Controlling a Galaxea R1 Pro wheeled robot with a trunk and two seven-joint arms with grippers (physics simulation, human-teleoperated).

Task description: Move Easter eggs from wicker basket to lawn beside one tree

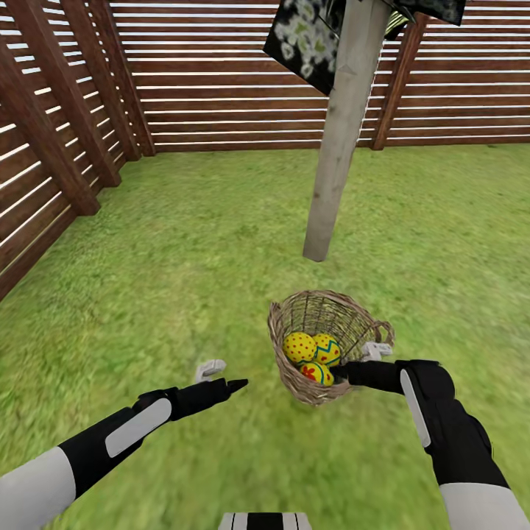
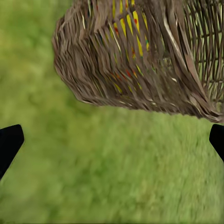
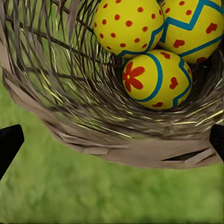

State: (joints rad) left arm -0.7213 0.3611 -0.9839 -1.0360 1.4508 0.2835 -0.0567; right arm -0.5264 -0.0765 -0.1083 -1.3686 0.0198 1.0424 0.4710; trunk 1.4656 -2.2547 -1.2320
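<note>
Wicker basket [image 1: 324, 353] sits near the tree [image 1: 340, 140], three eggs [image 3: 156, 77] inside — right gripper [image 1: 368, 361] spread, empty; dip past the rim, pinch one egg gently.

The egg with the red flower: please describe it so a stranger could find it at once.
On the green lawn, below the pale grey-beige tree trunk, sits a brown wicker basket holding three yellow eggs. The flower egg lies nearest the robot; one neighbour has red dots, the other a blue zigzag.
</note>
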